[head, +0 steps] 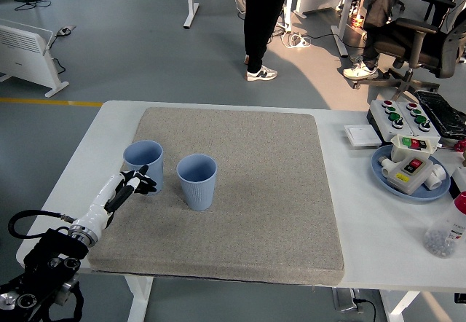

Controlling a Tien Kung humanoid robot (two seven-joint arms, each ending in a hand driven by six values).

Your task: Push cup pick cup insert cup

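Two pale blue ribbed plastic cups stand upright on the grey felt mat [247, 191], left cup [143, 165] just beside right cup [196, 181]. My left hand [131, 188] touches the left cup's near side, fingers loosely extended, grasping nothing.

White table [73, 183] carries 1 grey mat [240, 191], 1 blue plate [384, 175] at right, 1 button box [408, 116] behind it.
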